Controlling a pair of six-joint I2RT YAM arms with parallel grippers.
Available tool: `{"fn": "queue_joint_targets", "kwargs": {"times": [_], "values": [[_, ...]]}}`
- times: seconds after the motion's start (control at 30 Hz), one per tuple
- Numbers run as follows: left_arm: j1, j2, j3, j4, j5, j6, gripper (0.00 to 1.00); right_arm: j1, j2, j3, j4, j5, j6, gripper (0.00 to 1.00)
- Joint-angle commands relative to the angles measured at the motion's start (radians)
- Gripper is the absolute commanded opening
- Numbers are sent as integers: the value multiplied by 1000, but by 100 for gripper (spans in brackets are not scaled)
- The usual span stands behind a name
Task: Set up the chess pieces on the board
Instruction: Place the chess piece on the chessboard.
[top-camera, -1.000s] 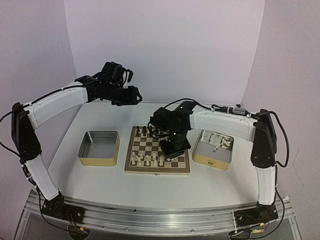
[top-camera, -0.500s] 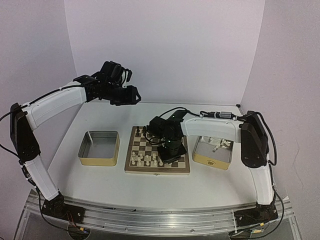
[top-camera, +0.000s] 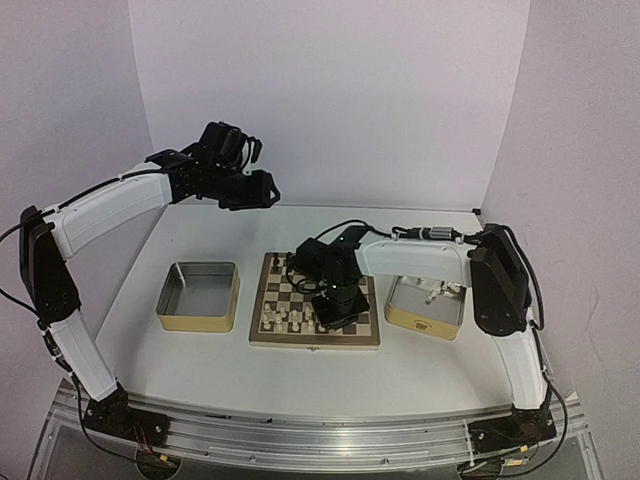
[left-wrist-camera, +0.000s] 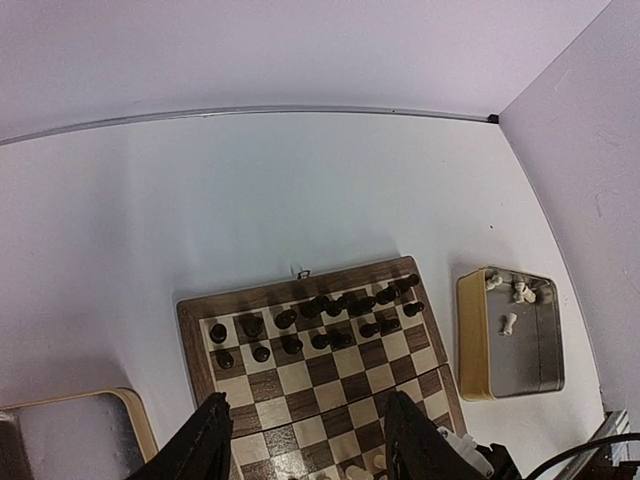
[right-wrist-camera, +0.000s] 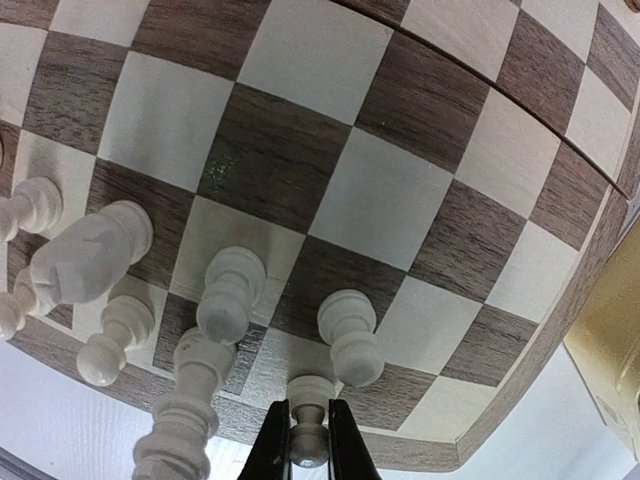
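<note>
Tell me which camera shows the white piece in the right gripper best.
Right wrist: the white piece sits close up, pinched in the right gripper at the board's near edge. From top external the right arm covers it. Left wrist shows the board from afar, its near rows cut off.

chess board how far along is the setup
Done: dark pieces stand in two far rows, several white pieces on the near rows. In hand: the right gripper pinches a white piece at the near edge. Remaining: loose white pieces lie in the tin.
</note>
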Motion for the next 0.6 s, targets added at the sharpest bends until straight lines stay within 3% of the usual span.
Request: {"fn": "queue_joint_targets", "kwargs": {"times": [0.0, 0.27, 0.57], "values": [[8, -48, 0, -3, -12, 7, 51, -1, 25, 42, 0, 0, -8, 0], [12, -48, -1, -1, -10, 9, 51, 0, 26, 43, -1, 0, -5, 0], [15, -46, -2, 5, -1, 9, 51, -1, 17, 38, -1, 8, -3, 14]]}}
